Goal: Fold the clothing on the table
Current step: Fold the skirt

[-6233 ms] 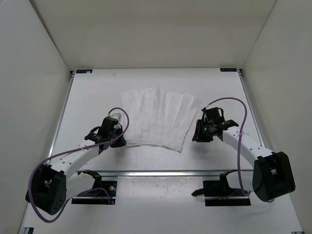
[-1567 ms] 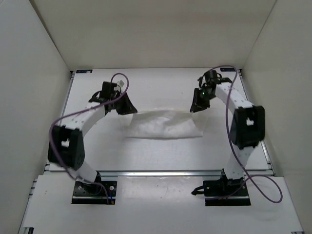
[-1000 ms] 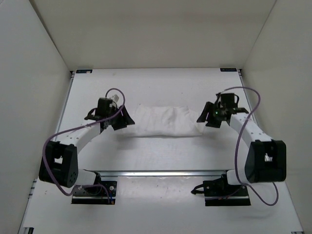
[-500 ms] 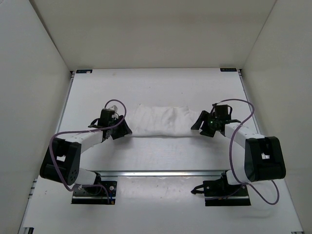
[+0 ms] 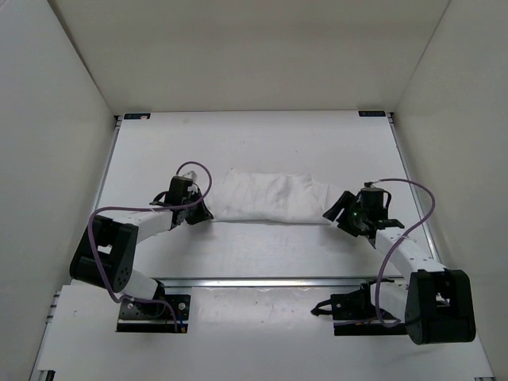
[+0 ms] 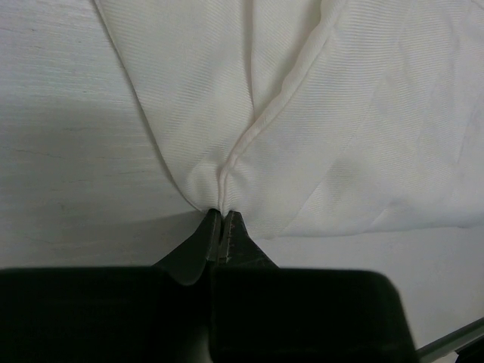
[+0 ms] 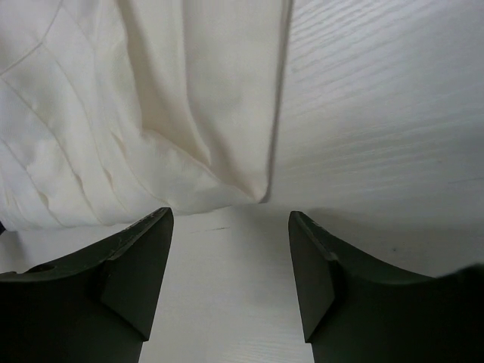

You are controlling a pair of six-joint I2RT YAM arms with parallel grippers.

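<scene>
Top external: you've got the clothing (image 5: 266, 198) lying as a wide, crumpled white band across the middle of the tabletop (image 5: 262, 139), long side running left to right. Left gripper (image 5: 198, 211) sits at the band's left end, low over the tabletop; in the left wrist view you see its jaws pressed together on the very corner of the fabric; a hem line runs straight into the tips and creases fan out from that spot, so it's pinching cloth, a small bite only. Right gripper (image 5: 337, 214) sits just off the band's right end; in the right wrist view its jaws are spread wide with only bare tabletop between them; the cloth's near corner lies flat just ahead of the gap, touching neither jaw as far as you can tell. Same view: soft lengthwise creases in the fabric, its right edge straight, bare tabletop beside it. Purple cables (image 5: 190, 168) loop above both wrists; both bases (image 5: 152, 311) are bolted on the near side of the near rail (image 5: 262, 279), well apart from the clothing.
</scene>
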